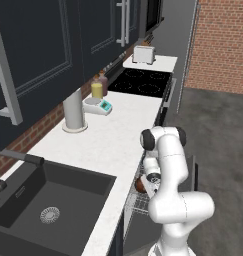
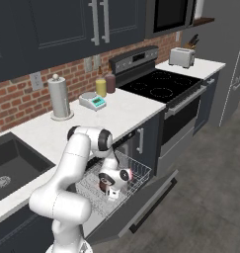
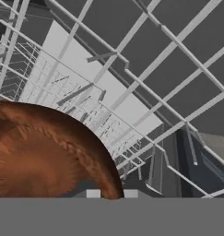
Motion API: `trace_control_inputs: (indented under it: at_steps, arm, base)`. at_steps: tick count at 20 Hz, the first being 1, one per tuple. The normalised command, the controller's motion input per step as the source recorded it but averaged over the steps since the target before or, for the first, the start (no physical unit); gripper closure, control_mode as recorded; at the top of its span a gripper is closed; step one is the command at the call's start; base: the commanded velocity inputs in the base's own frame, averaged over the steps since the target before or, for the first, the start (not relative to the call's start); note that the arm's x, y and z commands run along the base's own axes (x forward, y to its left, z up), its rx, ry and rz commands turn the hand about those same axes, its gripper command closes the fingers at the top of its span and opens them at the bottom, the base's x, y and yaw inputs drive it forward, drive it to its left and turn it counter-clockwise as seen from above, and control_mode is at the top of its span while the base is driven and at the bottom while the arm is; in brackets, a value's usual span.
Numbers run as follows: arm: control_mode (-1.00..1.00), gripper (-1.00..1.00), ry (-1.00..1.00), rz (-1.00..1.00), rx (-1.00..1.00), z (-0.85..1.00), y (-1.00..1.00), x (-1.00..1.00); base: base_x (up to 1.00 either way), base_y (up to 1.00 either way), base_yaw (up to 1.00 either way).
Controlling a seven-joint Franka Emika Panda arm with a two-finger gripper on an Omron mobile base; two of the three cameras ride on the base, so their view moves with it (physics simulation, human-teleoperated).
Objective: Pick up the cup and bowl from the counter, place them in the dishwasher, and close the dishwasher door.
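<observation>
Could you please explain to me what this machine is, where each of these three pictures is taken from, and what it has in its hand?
It is a white robot arm on a driving base in a simulated kitchen. Two pictures come from cameras on the base, looking over the arm from its left and its right. The third comes from a camera on the hand.

The gripper is down over the dishwasher's pulled-out wire rack, shut on the brown bowl, which looms large in the hand view.

On the white counter stand a grey paper-towel roll, a small scale and two jars. Beyond are the stove and a toaster; the sink is nearer.
</observation>
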Motion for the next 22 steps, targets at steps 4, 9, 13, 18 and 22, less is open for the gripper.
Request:
trace_control_inputs:
  at_steps: [4, 9, 13, 18, 22]
  arm:
    - [-1.00, -1.00, 0.04, -0.03, 0.00, -0.32, 0.00, 0.00]
    - [-1.00, -1.00, 0.00, -0.05, 0.00, -0.08, -0.12, -0.09]
    - [-1.00, -1.00, -0.08, -0.06, 0.04, 0.19, -0.44, -0.53]
    - [-1.00, -1.00, -0.14, -0.05, 0.07, 0.60, -0.45, -0.60]
    - [-1.00, -1.00, -0.14, -0.05, 0.08, 0.91, -0.36, -0.49]
  base:
    - [0.00, 0.00, 0.00]
    - [0.00, 0.00, 0.00]
    - [0.00, 0.00, 0.00]
    - [0.00, 0.00, 0.00]
    - [0.00, 0.00, 0.00]
